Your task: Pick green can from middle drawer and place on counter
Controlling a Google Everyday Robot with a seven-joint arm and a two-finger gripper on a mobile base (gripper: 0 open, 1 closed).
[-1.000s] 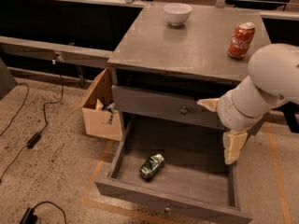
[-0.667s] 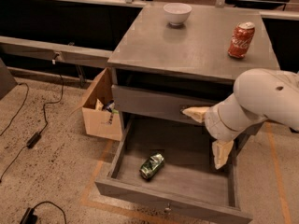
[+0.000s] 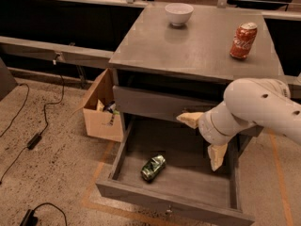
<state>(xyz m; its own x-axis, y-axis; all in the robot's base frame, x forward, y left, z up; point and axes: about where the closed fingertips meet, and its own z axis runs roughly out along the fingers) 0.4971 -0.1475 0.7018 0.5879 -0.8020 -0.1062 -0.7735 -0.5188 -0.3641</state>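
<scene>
The green can (image 3: pixel 153 167) lies on its side on the floor of the open middle drawer (image 3: pixel 169 202), towards its left front. My gripper (image 3: pixel 203 138) hangs over the drawer's right half, to the right of the can and above it. Its two cream fingers (image 3: pixel 217 156) are spread apart with nothing between them. The white arm reaches in from the right. The grey counter (image 3: pixel 197 48) is the cabinet's top, above the drawer.
A red Coca-Cola can (image 3: pixel 243 40) stands at the counter's right side and a white bowl (image 3: pixel 178 13) at its back. An open cardboard box (image 3: pixel 99 113) sits on the floor left of the cabinet. Cables and a power brick (image 3: pixel 34 140) lie on the floor.
My arm and gripper have moved left and lower over the open drawer, closer to the green can. The can and drawer have not moved.
</scene>
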